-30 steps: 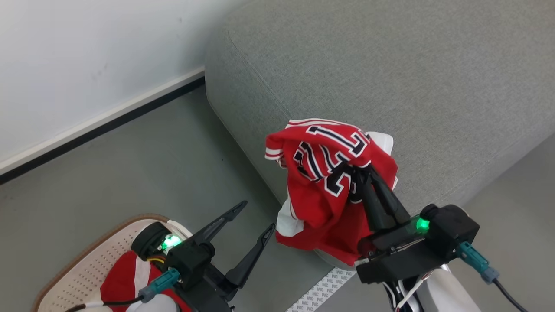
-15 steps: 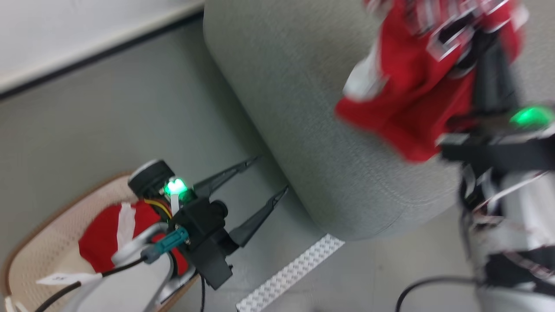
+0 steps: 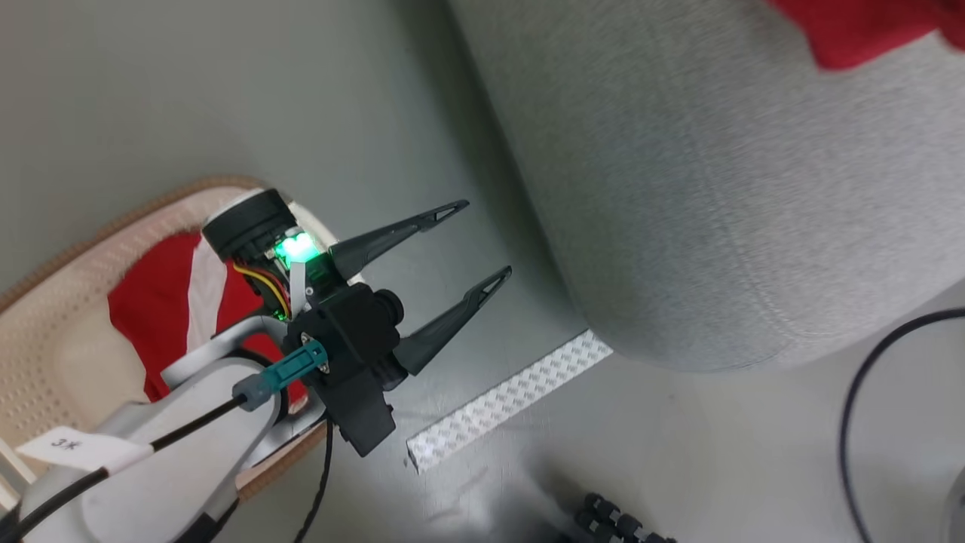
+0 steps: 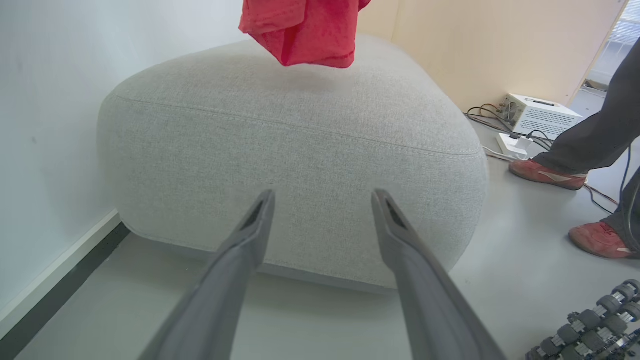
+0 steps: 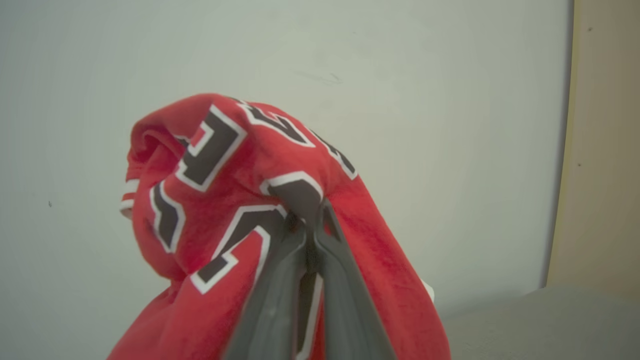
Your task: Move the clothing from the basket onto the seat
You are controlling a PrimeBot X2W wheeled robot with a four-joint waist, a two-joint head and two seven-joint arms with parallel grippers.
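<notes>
My right gripper [image 5: 311, 220] is shut on the red jersey [image 5: 235, 200], whose black white-edged numbers drape over the fingers. The jersey's lower edge [image 3: 859, 26] hangs over the grey seat [image 3: 716, 188] at the top right of the head view, and its bottom [image 4: 300, 27] hangs above the seat [image 4: 300, 130] in the left wrist view. My left gripper [image 3: 479, 245] is open and holds nothing, over the floor between the basket and the seat. A second red garment with a white stripe [image 3: 170, 302] lies in the cream basket [image 3: 53, 302], partly hidden by my left arm.
A strip of patterned white tape [image 3: 505, 400] lies on the floor by the seat's corner. A person's legs and red shoes [image 4: 545, 175] stand to the right of the seat, near a white box [image 4: 540, 115] with cables. Black roller parts [image 4: 585, 325] lie on the floor.
The head camera has swung down and left, so the whole picture shifted. The jersey in my right gripper has gone from just past the seat's front edge to higher up and over the seat.
</notes>
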